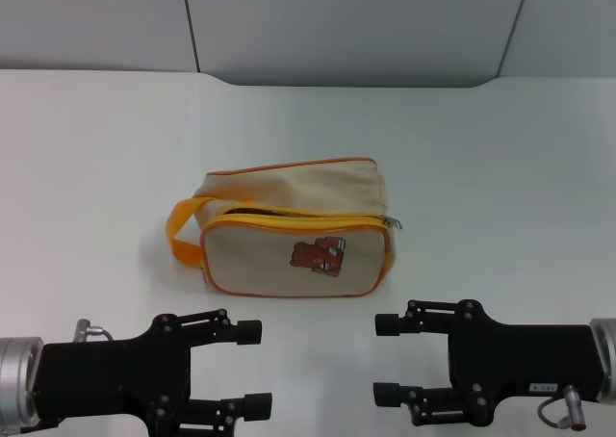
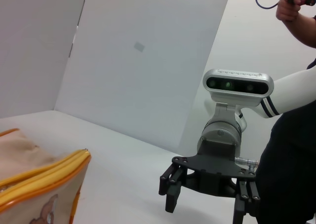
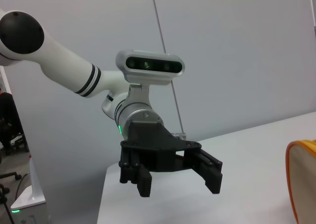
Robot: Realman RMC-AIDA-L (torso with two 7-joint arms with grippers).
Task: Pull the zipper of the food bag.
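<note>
The food bag (image 1: 289,230) lies on the white table (image 1: 500,167) in the head view, with its bear patch (image 1: 320,255) facing me and the orange-yellow loop strap (image 1: 181,233) at its left end. The zipper's silver pull tab (image 1: 393,223) hangs at the bag's right end. A dark gap shows along the left part of the track. My left gripper (image 1: 252,368) is open, near the table's front, left of the bag's middle. My right gripper (image 1: 383,360) is open, opposite it. Both are empty and short of the bag.
The left wrist view shows the bag's corner (image 2: 39,184), my right gripper (image 2: 205,206) and a person (image 2: 291,135) standing at the side. The right wrist view shows my left gripper (image 3: 178,187) and the bag's edge (image 3: 303,174). Grey wall panels (image 1: 337,23) stand behind the table.
</note>
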